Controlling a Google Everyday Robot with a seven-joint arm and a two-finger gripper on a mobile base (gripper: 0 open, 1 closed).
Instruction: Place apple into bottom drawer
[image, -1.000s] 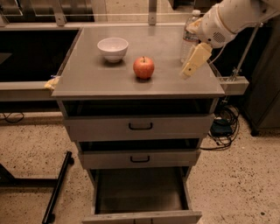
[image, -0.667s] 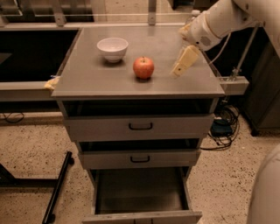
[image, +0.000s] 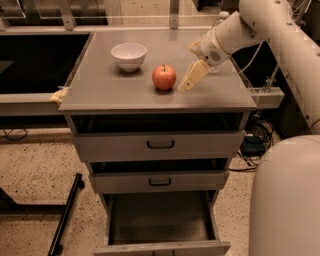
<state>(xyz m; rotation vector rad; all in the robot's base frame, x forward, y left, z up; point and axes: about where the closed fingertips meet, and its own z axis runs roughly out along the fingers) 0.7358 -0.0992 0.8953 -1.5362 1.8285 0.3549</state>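
I see the grey cabinet (image: 100, 92) with its bottom drawer (image: 160, 220) pulled open under 2 handled drawers. My gripper (image: 186, 86) hangs low over the cabinet top; it stands fully open. The white bowl (image: 129, 54) sits far left, and the apple (image: 164, 77) rests just left of the gripper.

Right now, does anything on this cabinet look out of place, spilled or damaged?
Nothing spilled or damaged. The apple and white bowl sit upright on the cabinet top, the gripper just right of the apple, the bottom drawer open. One oddity: a small yellowish scrap at the top's left edge.
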